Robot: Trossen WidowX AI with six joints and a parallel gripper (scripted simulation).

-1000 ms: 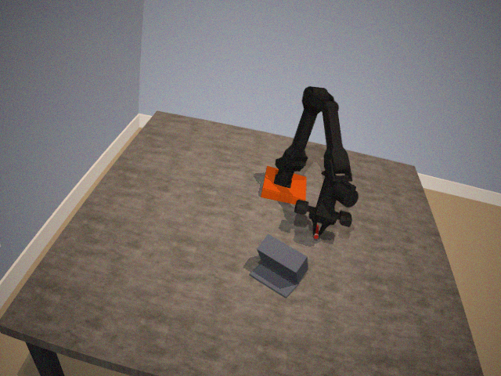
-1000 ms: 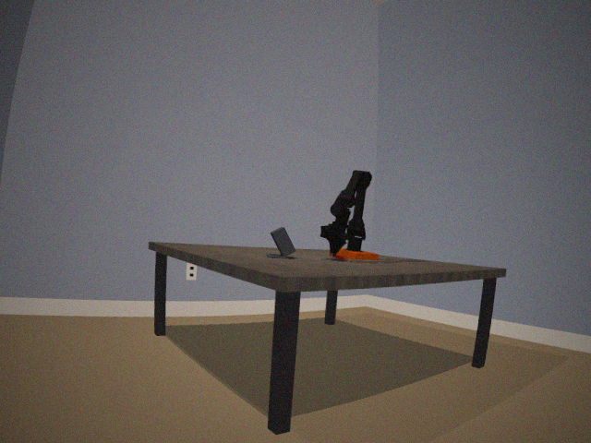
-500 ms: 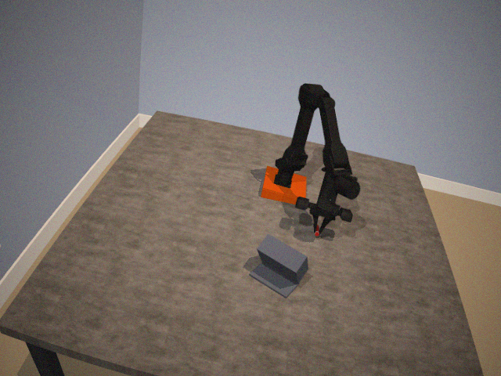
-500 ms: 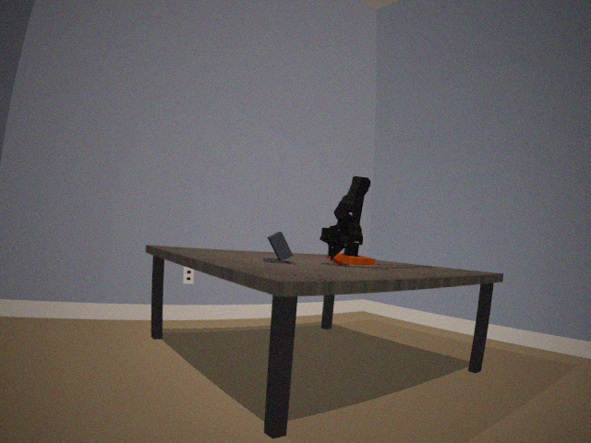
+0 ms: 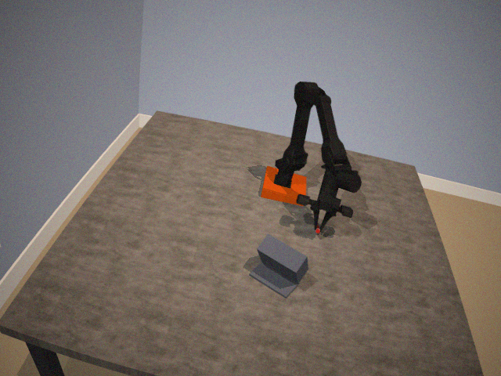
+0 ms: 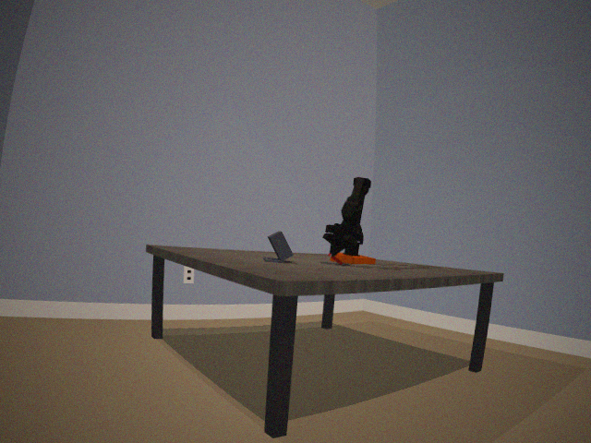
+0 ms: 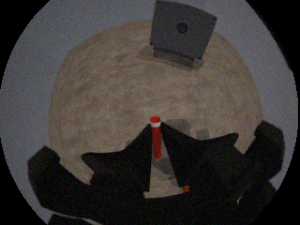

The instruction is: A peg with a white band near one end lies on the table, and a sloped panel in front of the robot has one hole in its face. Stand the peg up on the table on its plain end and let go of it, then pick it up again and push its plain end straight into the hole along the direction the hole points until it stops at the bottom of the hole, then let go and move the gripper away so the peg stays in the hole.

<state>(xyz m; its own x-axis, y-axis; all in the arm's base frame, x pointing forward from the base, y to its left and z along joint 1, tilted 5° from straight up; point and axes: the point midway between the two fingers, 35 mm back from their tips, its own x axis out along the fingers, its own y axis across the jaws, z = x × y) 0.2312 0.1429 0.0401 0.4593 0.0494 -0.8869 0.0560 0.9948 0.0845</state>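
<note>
The red peg (image 5: 317, 231) (image 6: 338, 260) (image 7: 157, 142) is held between the fingertips of my gripper (image 5: 318, 228) (image 7: 155, 126), which is shut on it. In the wrist view the white band (image 7: 155, 125) is near the peg's far end, and the plain end points back between the fingers. In the exterior view the peg is hard to make out, low over the table; whether it touches the table I cannot tell. The grey sloped panel (image 5: 282, 254) (image 6: 280, 245) (image 7: 178, 42) stands apart from the peg, with one dark round hole (image 7: 182, 27) in its face.
The orange base block (image 5: 283, 191) (image 6: 356, 259) under the arm is close behind the gripper. The panel's flat foot (image 5: 272, 279) rests on the table (image 5: 161, 243) (image 6: 381, 274). Arm shadows lie around the fingertips.
</note>
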